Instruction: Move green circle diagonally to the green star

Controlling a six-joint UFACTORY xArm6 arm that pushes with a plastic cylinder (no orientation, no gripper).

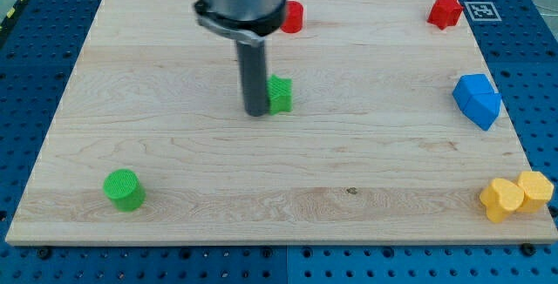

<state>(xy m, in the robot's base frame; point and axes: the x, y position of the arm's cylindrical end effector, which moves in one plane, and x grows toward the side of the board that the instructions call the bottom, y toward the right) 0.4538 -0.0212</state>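
On the wooden surface (174, 171), my tip (256, 112) stands just left of the green star block (280, 94). The green circle block (124, 189) lies well apart, toward the view's bottom left.

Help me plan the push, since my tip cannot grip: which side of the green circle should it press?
Press its lower-left wall: the green circle is an upright cylinder and the green star lies up-right. My tip is beside the star now.
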